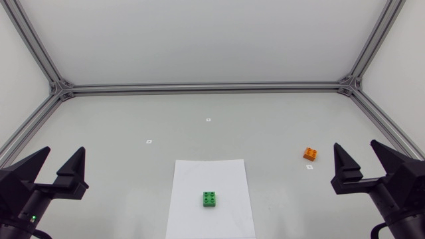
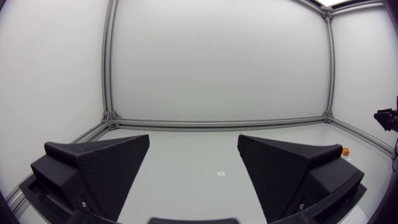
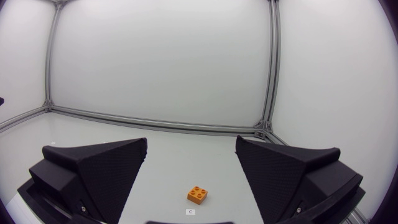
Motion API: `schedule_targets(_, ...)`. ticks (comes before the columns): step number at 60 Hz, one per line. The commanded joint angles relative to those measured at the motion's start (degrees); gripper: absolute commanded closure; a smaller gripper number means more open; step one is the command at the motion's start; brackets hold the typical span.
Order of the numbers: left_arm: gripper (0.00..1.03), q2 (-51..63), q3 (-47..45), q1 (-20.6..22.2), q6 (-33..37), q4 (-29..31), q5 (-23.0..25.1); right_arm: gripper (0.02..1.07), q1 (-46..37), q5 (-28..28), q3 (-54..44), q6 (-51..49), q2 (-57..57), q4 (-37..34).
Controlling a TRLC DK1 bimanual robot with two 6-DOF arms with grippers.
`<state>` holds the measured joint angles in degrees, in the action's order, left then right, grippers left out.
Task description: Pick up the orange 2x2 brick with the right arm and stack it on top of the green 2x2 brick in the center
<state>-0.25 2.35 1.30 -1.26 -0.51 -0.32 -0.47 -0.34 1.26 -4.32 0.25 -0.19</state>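
Fingers first: your right fingers [image 1: 343, 174] are standing wide open, gripping nothing, touching nothing. Left fingers [image 1: 72, 171] are likewise spread & empty. You're looking at the bench [image 1: 119, 119] w/ a white sheet [image 1: 192, 212] lying front-middle, and the green 2x2 brick [image 1: 210, 198] is sitting on it. The orange 2x2 brick [image 1: 310, 154] is lying on bare bench ahead of the right fingers, a touch toward centre, well apart from them. Right arm's sitting far nearer. Brick's square, so there's no long axis worth minding.
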Motion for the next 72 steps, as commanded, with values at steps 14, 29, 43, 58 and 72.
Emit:
schedule_targets(14,0.04,-0.5,-2.3,-0.2,0.7,0.8,0.2,0.06,-0.2,0.0,-1.3,-0.4,-0.7,0.2)
schedule_targets(29,0.04,-0.5,-2.3,-0.2,0.7,0.9,0.2,0.06,-0.1,0.3,0.1,-0.3,-0.7,0.5)
schedule_targets(43,0.04,-0.5,-2.3,-0.2,0.7,0.8,0.2,0.06,-0.3,0.4,5.3,-0.3,-0.5,-0.6)
schedule_targets(58,0.04,-0.5,-2.3,-0.2,0.7,0.9,0.2,0.06,-0.3,0.7,12.6,-0.3,5.5,-1.9)
schedule_targets(72,0.04,-0.5,-2.3,-0.2,0.7,0.8,0.2,0.06,-1.0,2.2,21.9,-0.3,16.5,-5.0)
